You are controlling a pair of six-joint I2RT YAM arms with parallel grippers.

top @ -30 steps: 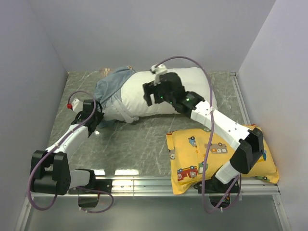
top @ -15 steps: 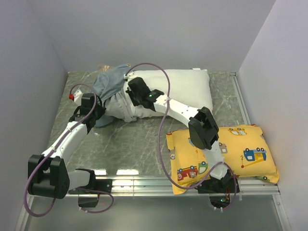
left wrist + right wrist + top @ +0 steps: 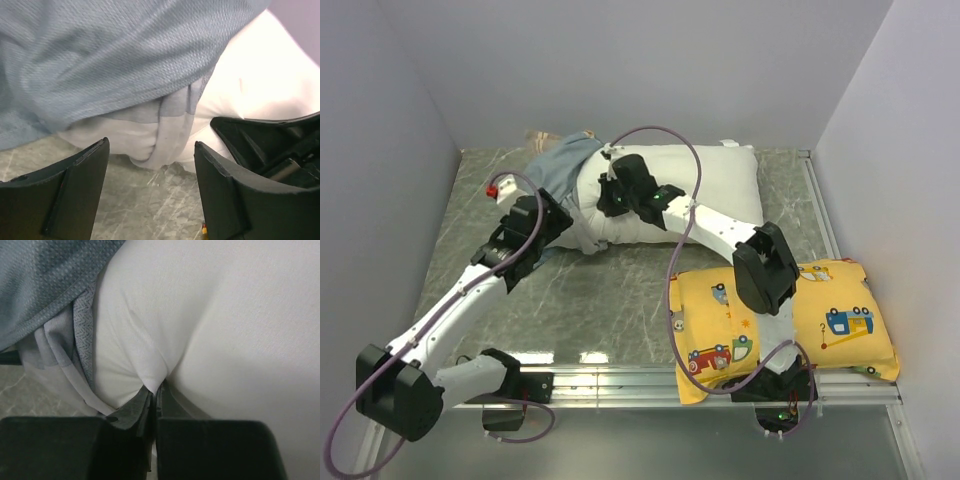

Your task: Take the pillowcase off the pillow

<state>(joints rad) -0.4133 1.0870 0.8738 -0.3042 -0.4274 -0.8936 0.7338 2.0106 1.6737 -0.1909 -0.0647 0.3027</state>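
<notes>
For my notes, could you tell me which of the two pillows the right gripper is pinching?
The plain white pillow at the back, not the yellow vehicle-print pillow at the front right.

Two slim robot arms, white shells over blocky black joints, each trailing a mauve cable.
The left arm (image 3: 450, 305) carries glossy white link covers, matte black housings, a small red cap (image 3: 492, 189) by its wrist and a thin mauve cable (image 3: 334, 436). The right arm (image 3: 715, 228) matches, with its own mauve cable (image 3: 655, 129) and a tiny green light (image 3: 780, 413) at the base. Left fingers (image 3: 65, 200) and right fingers (image 3: 215, 450) are matte black, flat-faced wedges.
</notes>
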